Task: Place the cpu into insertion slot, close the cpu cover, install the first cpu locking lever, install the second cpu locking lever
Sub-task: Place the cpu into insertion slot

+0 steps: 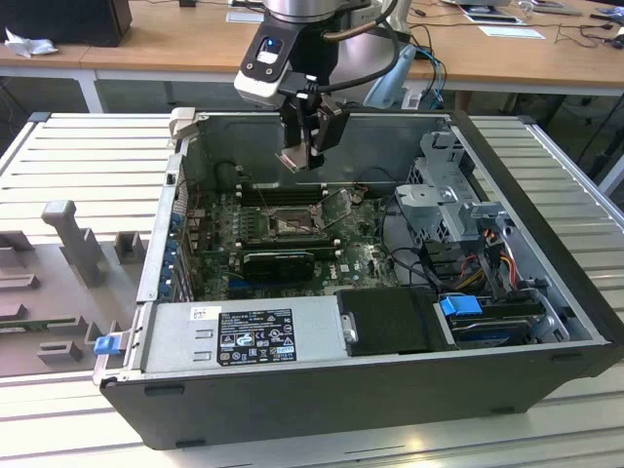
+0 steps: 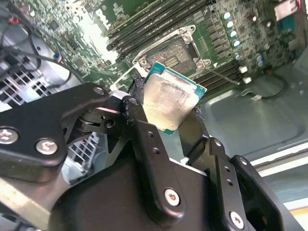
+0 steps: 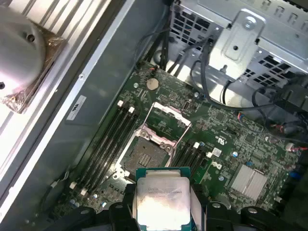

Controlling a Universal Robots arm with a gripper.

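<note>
My gripper [image 1: 304,154] hangs above the open computer case, shut on the cpu [image 1: 292,160], a small square chip with a pale metal face and green edge. In both wrist views the cpu [image 2: 169,101] [image 3: 162,201] sits clamped by its edges between the black fingers [image 2: 139,125]. The insertion slot [image 1: 291,223] [image 3: 144,157] [image 2: 174,52] lies uncovered on the green board, below the chip and apart from it. The cpu cover [image 1: 337,207] [image 3: 169,120] stands raised on its hinge beside the slot. A thin locking lever [image 2: 222,75] angles up next to the slot.
Long black memory slots [image 3: 108,144] flank the slot on both sides. A black card [image 1: 278,261] lies in front of it. The power supply [image 1: 244,336] fills the case's near side; a drive cage [image 1: 444,200] and cables [image 1: 400,244] stand at the exterior view's right.
</note>
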